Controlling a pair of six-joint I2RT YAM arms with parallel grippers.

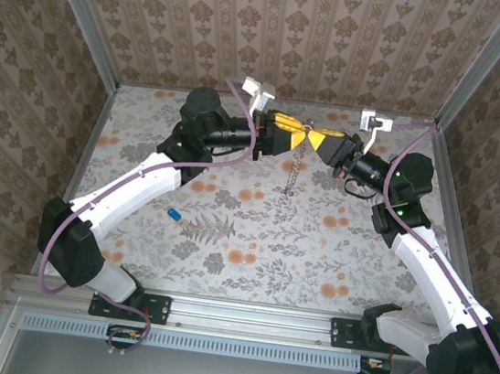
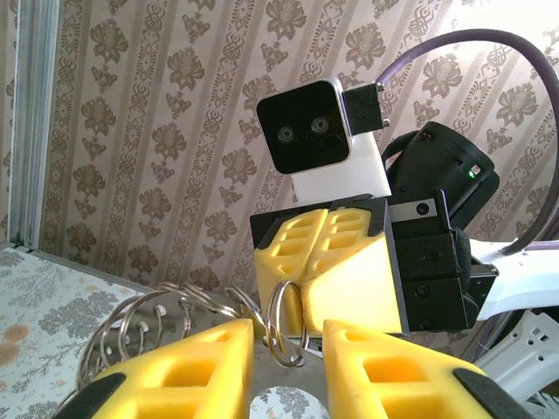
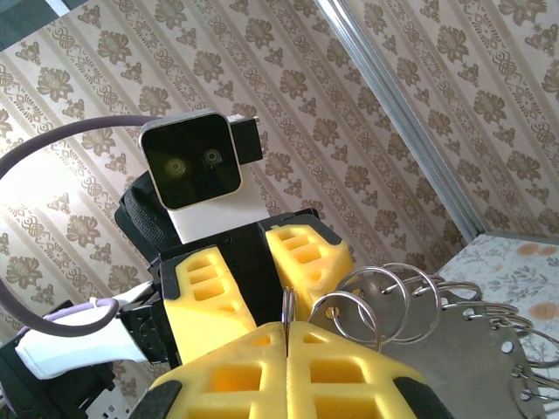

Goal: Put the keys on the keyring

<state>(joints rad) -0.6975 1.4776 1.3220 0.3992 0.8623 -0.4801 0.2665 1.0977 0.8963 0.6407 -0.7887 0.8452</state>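
At upper centre of the top view, both grippers meet tip to tip over the far part of the table [image 1: 252, 243], w/ the ring [image 1: 306, 135] between them. R gripper [image 3: 287, 336] is clamped flat on the ring's thin wire, which sits edge-on betw. its pads. L gripper [image 2: 288, 336] stands narrow w/ the ring in its gap. Can't tell whether its pads touch the wire or just bracket it. The strap [image 1: 295, 170] hangs from the ring straight down the frame toward the table, so its long axis runs top to bottom. In the wrist views a bunch of further loops [image 3: 384, 292] trails off beside the held ring.

The key [image 1: 173, 215] lies on the table, well apart from the ring. It's lower left of the grippers in the top view, just beside the L forearm [image 1: 139, 186] and far from the R arm, so the L arm is clearly nearer.

Judgement: the next move turns on that gap. L would close on the ring, then R would open and let it go. The key's long axis looks diagonal in frame, upper left to lower right. It's too small to say which end is the blade.
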